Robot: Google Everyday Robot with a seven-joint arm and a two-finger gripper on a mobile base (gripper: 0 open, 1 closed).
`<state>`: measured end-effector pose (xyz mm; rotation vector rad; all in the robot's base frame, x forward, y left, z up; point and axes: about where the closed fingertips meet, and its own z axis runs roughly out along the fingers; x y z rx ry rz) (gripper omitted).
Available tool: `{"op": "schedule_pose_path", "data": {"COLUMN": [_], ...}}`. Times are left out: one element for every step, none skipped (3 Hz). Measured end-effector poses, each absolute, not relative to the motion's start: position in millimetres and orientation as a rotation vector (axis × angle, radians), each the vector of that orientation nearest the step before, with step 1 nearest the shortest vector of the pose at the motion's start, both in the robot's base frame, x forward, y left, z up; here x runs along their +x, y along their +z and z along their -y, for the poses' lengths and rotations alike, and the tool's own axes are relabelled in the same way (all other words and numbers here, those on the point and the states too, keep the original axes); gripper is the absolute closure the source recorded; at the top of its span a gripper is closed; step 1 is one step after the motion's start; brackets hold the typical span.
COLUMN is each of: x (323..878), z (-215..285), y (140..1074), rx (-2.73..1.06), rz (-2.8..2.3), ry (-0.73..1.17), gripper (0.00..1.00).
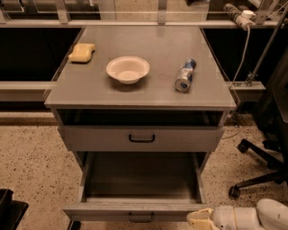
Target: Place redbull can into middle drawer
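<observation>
The redbull can [185,75], slim silver and blue, lies on its side on the right part of the cabinet top [90,92], its shiny end towards me. The middle drawer [103,212] is pulled out below the tall-fronted top drawer [141,138], and its inside shows nothing in it. My gripper [198,219], cream-tipped on a white arm, sits low at the bottom right. It is by the right front corner of the open drawer, far below the can, and holds nothing I can see.
A white bowl [128,69] stands mid-top and a yellow sponge [82,52] lies at the back left. An office chair base [258,173] is on the floor to the right. A dark object [9,211] is at the bottom left. Cables and a power strip [240,13] are at the back right.
</observation>
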<state>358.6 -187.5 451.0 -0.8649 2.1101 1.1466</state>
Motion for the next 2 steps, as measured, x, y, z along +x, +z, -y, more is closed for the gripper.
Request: {"op": "schedule_pose_path", "data": {"x": [375.5,379.5], "z": [179.1,178.1], "y": [432.8,428.1], "rx": [-0.857,-0.851], "rz": [-2.096,-2.097], "ry": [1.169,1.17], "gripper": [1.0,1.0]}}
